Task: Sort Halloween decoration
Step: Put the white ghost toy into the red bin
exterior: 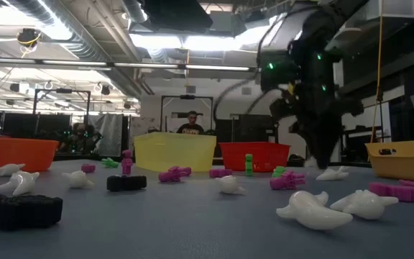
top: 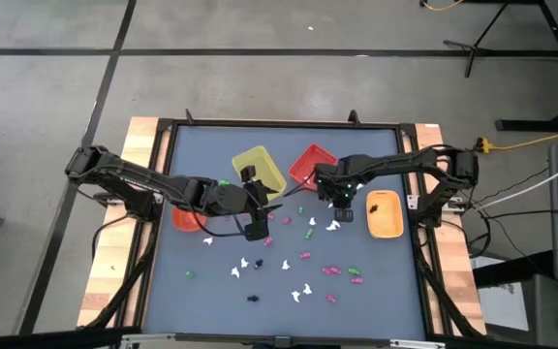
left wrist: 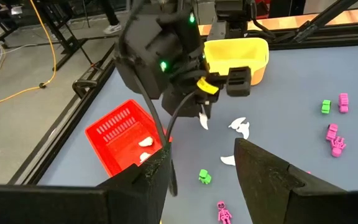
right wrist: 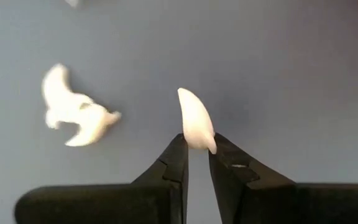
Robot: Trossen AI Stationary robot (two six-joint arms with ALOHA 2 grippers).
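Nearest in the low view lie black trinkets and white ghost-like trinkets on the grey table; pink and green pieces scatter beyond, before the yellow bin and red bin; a person stands far behind; the right wrist view shows the right gripper pinching a white claw-shaped trinket at its base, lifted clear of the table, another white trinket lying beside; the high view places this gripper near the red bin and orange tray; the left gripper hangs unclenched and empty, by the yellow bin
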